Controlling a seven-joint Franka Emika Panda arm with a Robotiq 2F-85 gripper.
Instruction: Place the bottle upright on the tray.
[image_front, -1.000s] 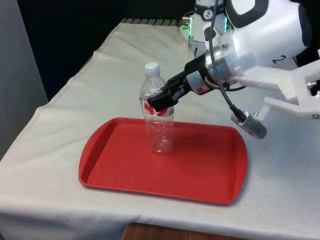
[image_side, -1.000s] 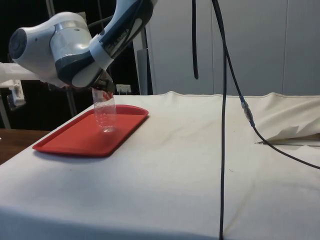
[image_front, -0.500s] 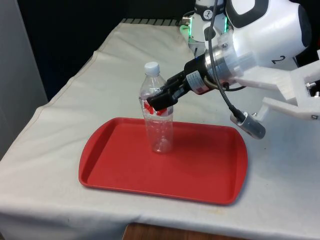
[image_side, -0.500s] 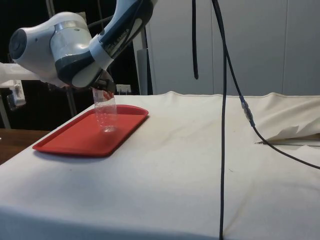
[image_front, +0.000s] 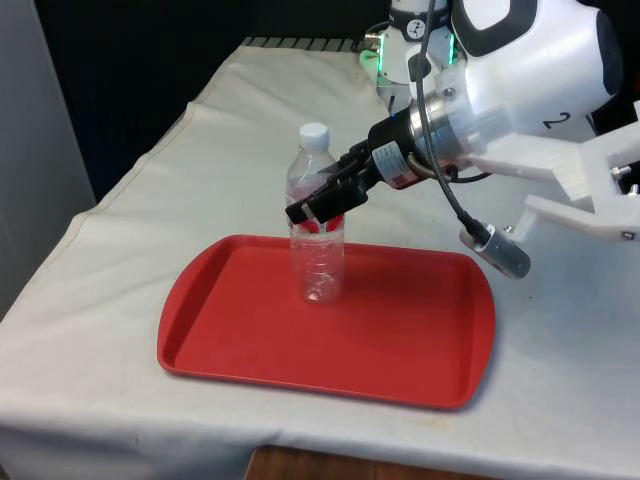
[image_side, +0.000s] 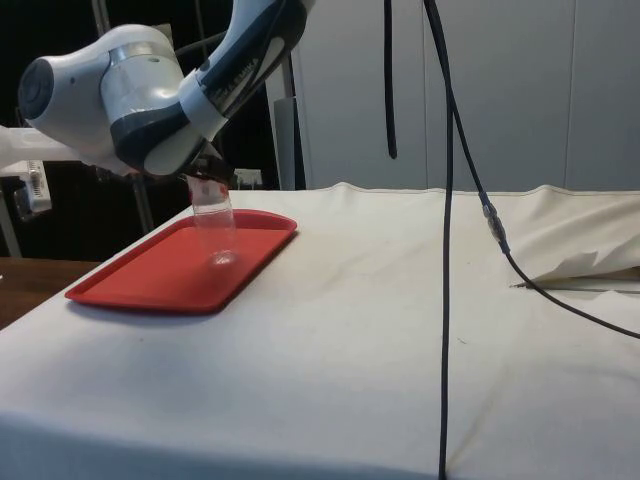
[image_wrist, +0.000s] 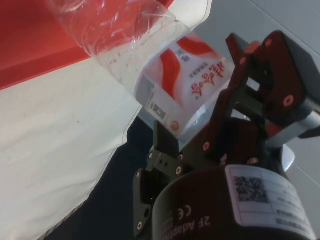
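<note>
A clear plastic bottle (image_front: 317, 225) with a white cap and a red-and-white label stands upright on the red tray (image_front: 400, 335), towards the tray's far side. My gripper (image_front: 322, 206) reaches in from the front view's right at label height. Its black fingers (image_front: 303, 209) are spread to either side of the bottle, so it is open. In the wrist view the label (image_wrist: 192, 82) sits between the two fingers (image_wrist: 164, 150) with the gripper (image_wrist: 205, 97) around it. The side view shows the bottle (image_side: 215, 225) on the tray (image_side: 150, 278) just under the arm's wrist.
The tray lies near the table's front edge in the front view. White cloth (image_front: 560, 330) stretches on the front view's right of it. In the side view a black cable (image_side: 446, 200) hangs down and another trails across the cloth (image_side: 560, 300) beside a fold.
The fingers have spread apart and let go of the bottle. The bottle's top has shifted slightly towards the front view's right, and it now stands straighter.
</note>
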